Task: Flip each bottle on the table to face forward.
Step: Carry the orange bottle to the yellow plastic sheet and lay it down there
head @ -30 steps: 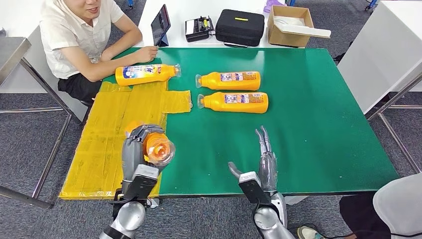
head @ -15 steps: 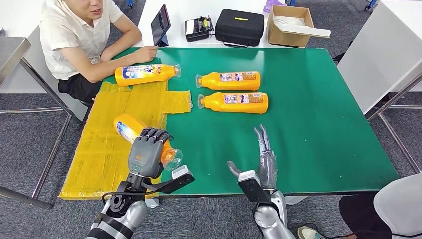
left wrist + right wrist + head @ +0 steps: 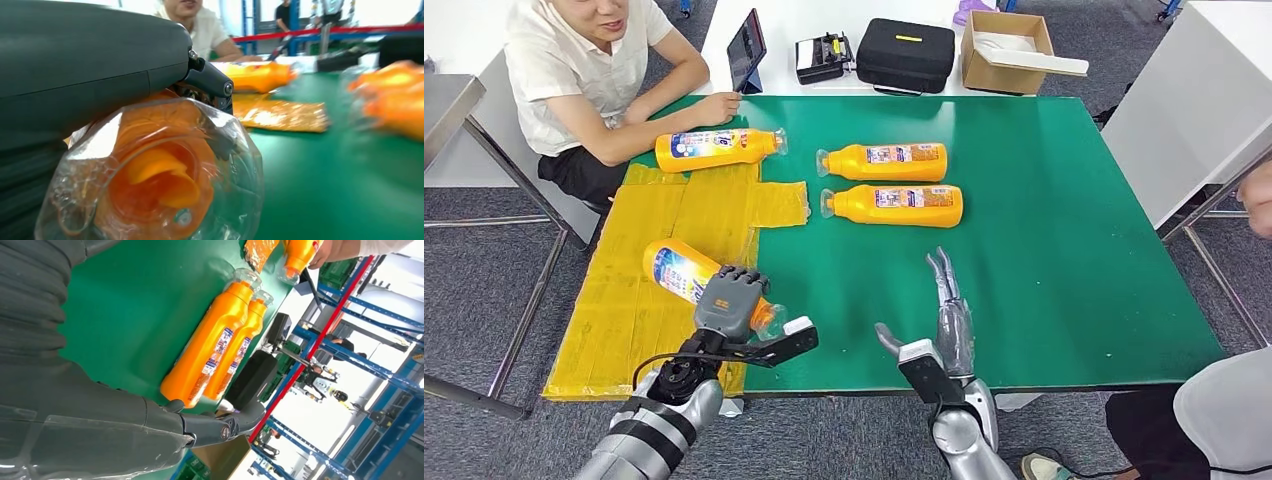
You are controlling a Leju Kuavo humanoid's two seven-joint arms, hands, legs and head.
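My left hand (image 3: pixel 728 301) grips an orange bottle (image 3: pixel 682 274) near its clear cap, held slantwise above the yellow mat (image 3: pixel 654 262) with its blue label up. The left wrist view shows that cap (image 3: pixel 155 175) close up under my hand (image 3: pixel 90 65). Two more orange bottles (image 3: pixel 886 161) (image 3: pixel 894 205) lie side by side at the table's middle, caps to the left; they show in the right wrist view (image 3: pixel 207 357) (image 3: pixel 237 357). Another bottle (image 3: pixel 719 148) lies at the far left, label up. My right hand (image 3: pixel 951 320) hovers flat and open near the front edge.
A person sits at the far left corner with a hand (image 3: pixel 714 107) beside the far bottle. A tablet (image 3: pixel 746 48), a black case (image 3: pixel 906 54) and a cardboard box (image 3: pixel 1007 45) stand behind the green table (image 3: pixel 1044 230). Another person's knee (image 3: pixel 1224 410) is at the front right.
My left hand has turned and lowered its bottle from cap-toward-me to being held above the yellow mat, label up. The right hand edged slightly forward.
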